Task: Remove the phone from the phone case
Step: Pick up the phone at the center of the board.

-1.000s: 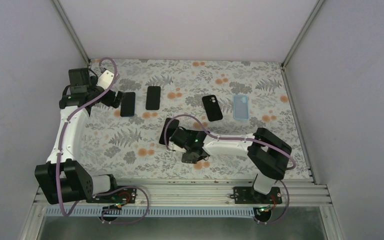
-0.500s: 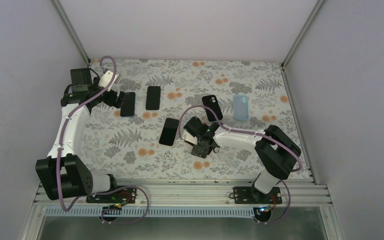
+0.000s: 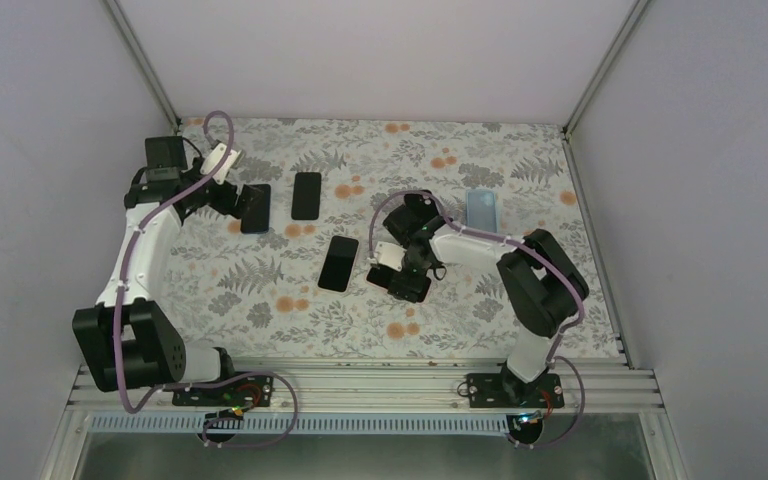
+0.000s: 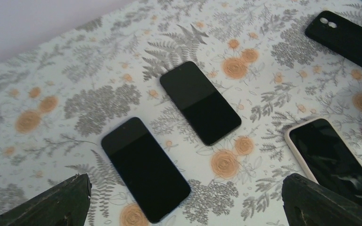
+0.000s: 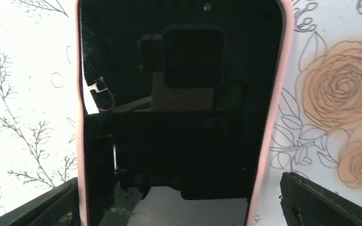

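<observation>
1. Currently the right hand (image 5: 181, 202) sits low over the middle of the tabletop (image 3: 260, 290). Its fingers (image 5: 320, 200) are spread apart, one on each side of the phone, and nothing is clamped.
2. The phone (image 5: 179, 117) lies flat, screen up, seated in its pink case (image 5: 274, 108). Whether the fingers touch the case cannot be told.
3. The left hand (image 4: 187, 193) hovers at the far left, fingers apart and empty.
4. Just beyond the left hand a dark phone (image 4: 143, 167) and a second dark phone (image 4: 200, 101) lie side by side, not touching. To their right lies a pale-cased phone (image 4: 332, 162).
5. A black case (image 4: 346, 40) and a light blue case (image 3: 481, 213) lie farther right, toward the far edge.
</observation>
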Tool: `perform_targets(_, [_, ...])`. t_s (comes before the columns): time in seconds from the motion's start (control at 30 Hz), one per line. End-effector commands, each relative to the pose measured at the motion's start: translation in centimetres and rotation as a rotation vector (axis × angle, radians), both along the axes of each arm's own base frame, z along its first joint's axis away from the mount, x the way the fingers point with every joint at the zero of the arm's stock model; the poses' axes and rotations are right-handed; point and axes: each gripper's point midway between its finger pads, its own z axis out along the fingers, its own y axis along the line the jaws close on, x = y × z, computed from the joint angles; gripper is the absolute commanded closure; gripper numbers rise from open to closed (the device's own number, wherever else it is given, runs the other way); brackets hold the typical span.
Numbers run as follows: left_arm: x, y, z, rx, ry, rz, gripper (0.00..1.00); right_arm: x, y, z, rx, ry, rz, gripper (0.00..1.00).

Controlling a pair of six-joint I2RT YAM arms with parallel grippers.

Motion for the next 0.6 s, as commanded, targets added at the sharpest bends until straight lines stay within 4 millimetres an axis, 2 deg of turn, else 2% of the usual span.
perform_targets(0.0, [-0.3,-0.8,-0.7,-0.043,0.057,-0.058,0.00,-2.4,-2.9,-4.4,-0.140,0.174,0.067,0.00])
perform_targets(0.17, [-0.7,-0.7,-1.1,-0.028,0.057,-0.061,0.00,-3.5,-4.6,-6.8,-0.227,0.232,0.049,0.00])
perform_targets(0.23, [-0.7,-0.8,-1.4,-0.031,0.064,-0.061,0.00,-3.3,-5.4,-7.4,-0.262,0.207,0.023,0.03])
perform_targets(0.3, [-0.7,-0.9,-1.9,-0.044,0.079,-0.061,0.00,-2.8,-6.2,-7.9,-0.308,0.174,-0.013,0.08])
perform_targets(0.37, [-0.6,-1.3,-2.4,-0.058,0.105,-0.065,0.00,-2.3,-6.8,-8.1,-0.335,0.141,-0.045,0.17])
perform_targets(0.47, [-0.5,-2.4,-2.8,-0.085,0.150,-0.083,0.00,-1.1,-6.2,-7.2,-0.304,0.071,-0.067,0.26])
perform_targets(0.57, [-1.1,-4.8,-2.9,-0.149,0.219,-0.160,0.00,1.1,-4.4,-4.0,-0.206,-0.042,-0.082,0.29])
